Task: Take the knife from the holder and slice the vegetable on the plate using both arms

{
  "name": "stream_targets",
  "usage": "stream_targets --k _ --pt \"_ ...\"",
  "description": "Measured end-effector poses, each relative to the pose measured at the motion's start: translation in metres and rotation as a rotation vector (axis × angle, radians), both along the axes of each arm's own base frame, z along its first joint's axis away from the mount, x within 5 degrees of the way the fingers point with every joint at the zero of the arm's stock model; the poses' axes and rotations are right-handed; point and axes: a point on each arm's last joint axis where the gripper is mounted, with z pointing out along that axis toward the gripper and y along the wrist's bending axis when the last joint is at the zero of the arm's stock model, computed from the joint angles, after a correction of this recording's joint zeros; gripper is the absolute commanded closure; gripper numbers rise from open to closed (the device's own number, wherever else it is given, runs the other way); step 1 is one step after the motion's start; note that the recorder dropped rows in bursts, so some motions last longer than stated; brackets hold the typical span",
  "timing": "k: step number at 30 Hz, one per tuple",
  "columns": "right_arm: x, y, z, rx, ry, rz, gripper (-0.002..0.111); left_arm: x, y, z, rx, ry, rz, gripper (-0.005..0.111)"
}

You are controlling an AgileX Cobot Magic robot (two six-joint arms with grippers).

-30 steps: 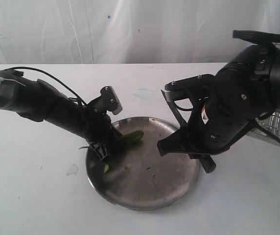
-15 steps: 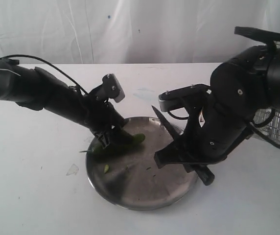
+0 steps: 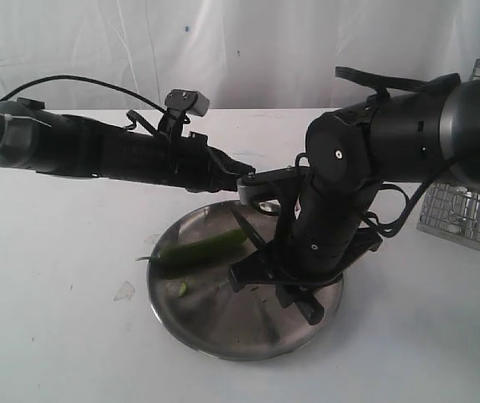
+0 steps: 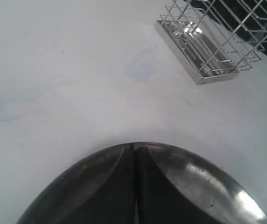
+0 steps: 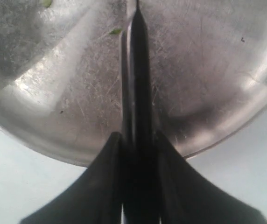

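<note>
The green vegetable lies free on the left part of the round metal plate, its stem poking over the rim. My right gripper hangs over the plate's middle, shut on the knife, whose dark blade points toward the vegetable's right end. In the right wrist view the knife runs out from between the fingers of the right gripper over the scuffed plate. My left gripper is shut and empty above the plate's far rim. In its wrist view the left gripper points toward the wire holder.
The wire holder lies at the right edge of the white table, behind the right arm. Small green scraps lie on the plate, and a scrap also shows in the right wrist view. A white curtain closes the back.
My left arm has let go of the vegetable, lifted, and swung right to the plate's far rim. The right arm has carried the knife left, over the plate toward the vegetable.
</note>
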Motion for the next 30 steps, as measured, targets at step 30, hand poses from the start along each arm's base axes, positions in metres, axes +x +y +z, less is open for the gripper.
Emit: stream_targets --k 30 --pt "0.009 0.002 -0.015 -0.029 -0.03 -0.011 0.108 0.003 0.001 -0.041 0.062 0.109 0.018 0.106"
